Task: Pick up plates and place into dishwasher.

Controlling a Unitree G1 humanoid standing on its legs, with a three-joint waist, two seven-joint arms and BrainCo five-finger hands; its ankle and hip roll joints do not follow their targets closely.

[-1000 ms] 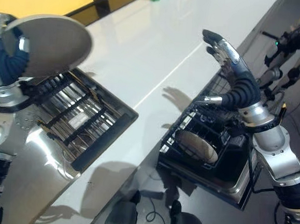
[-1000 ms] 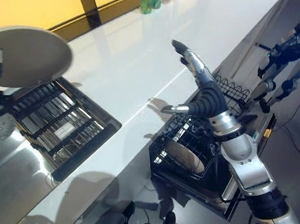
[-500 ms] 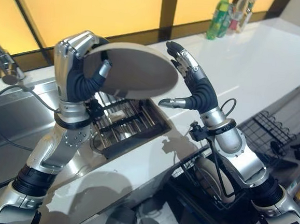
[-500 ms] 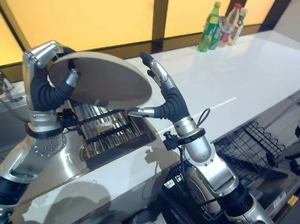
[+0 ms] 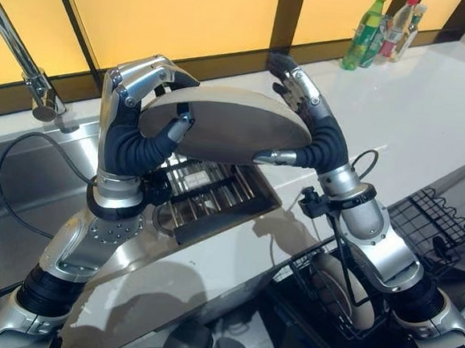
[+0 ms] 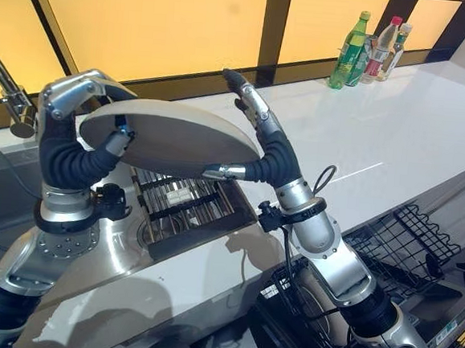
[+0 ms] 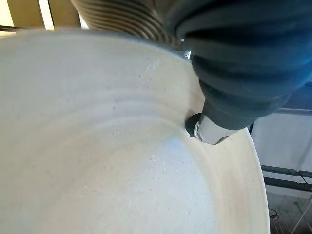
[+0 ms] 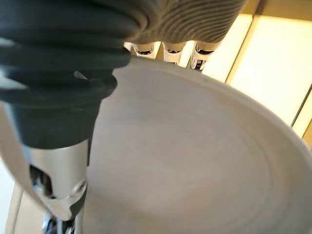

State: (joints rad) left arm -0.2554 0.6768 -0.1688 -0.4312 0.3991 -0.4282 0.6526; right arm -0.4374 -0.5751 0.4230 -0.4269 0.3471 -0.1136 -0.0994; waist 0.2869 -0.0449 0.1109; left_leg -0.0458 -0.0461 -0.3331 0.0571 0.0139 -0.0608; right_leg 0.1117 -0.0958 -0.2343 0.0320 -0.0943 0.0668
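Head view: round beige plate (image 5: pixel 235 126), L hand (image 5: pixel 131 126) gripping, R hand (image 5: pixel 305 123) open at its edge.

We raise both arms chest-high over the sink rack (image 5: pixel 214 201). Our left hand (image 5: pixel 144 119) curls its fingers and thumb around one edge of the plate (image 5: pixel 228 125), while our right hand (image 5: pixel 305 123) is open at the opposite edge, thumb beneath, fingers reaching over.
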